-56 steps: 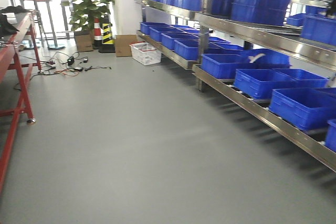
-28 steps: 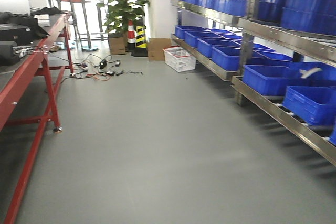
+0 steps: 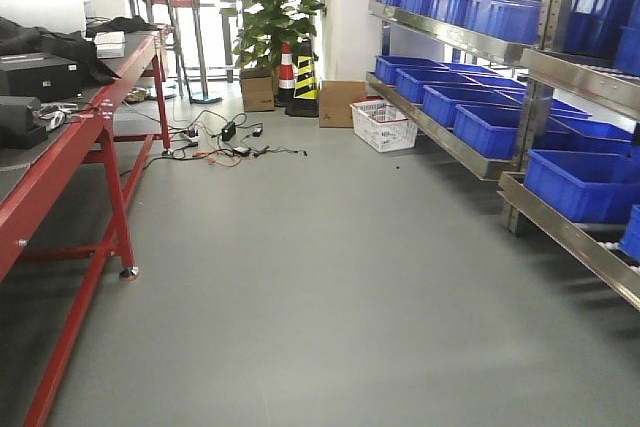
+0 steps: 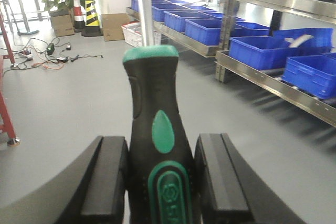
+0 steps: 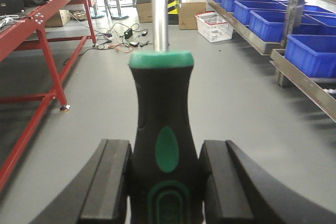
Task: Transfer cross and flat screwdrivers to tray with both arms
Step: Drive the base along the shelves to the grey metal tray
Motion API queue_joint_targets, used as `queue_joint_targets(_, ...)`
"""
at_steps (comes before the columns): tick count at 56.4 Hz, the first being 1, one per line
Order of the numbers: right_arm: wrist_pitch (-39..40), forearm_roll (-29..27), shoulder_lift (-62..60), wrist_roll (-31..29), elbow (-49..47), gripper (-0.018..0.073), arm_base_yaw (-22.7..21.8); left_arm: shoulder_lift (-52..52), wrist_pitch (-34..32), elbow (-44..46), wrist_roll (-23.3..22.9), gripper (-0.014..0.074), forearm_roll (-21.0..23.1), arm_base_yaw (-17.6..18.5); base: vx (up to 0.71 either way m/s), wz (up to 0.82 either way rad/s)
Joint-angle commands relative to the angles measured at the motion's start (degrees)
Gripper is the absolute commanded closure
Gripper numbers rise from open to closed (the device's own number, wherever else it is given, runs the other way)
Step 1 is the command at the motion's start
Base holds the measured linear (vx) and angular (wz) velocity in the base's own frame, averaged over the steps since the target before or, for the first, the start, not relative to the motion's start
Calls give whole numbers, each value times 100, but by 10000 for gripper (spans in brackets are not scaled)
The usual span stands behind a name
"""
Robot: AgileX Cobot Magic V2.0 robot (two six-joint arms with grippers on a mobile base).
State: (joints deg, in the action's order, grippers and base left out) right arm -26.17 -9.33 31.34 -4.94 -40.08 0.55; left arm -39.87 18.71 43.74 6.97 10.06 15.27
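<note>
While left fingers (image 4: 107,179) clamp one screwdriver (image 4: 157,129) and right fingers (image 5: 113,182) another screwdriver (image 5: 164,124), hold both firmly until reaching the unseen tray.

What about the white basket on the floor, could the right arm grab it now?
Probably not. The right tool is full, shut on a black-and-green screwdriver, and the white basket sits far off down the aisle beside the shelves.

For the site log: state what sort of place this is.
Probably a warehouse or workshop storeroom: long steel racks lined with blue bins, and a red-framed workbench along the other side.
</note>
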Motion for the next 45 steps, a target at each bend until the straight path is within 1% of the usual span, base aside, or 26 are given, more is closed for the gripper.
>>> queue_joint_targets(1,557,-24,26,-16,-173,567,-14,20,-539,148,-17,594,74,29,50,8)
queue_joint_targets(45,557,-24,26,-16,-173,567,-14,20,-539,148,-17,594,74,29,47,9)
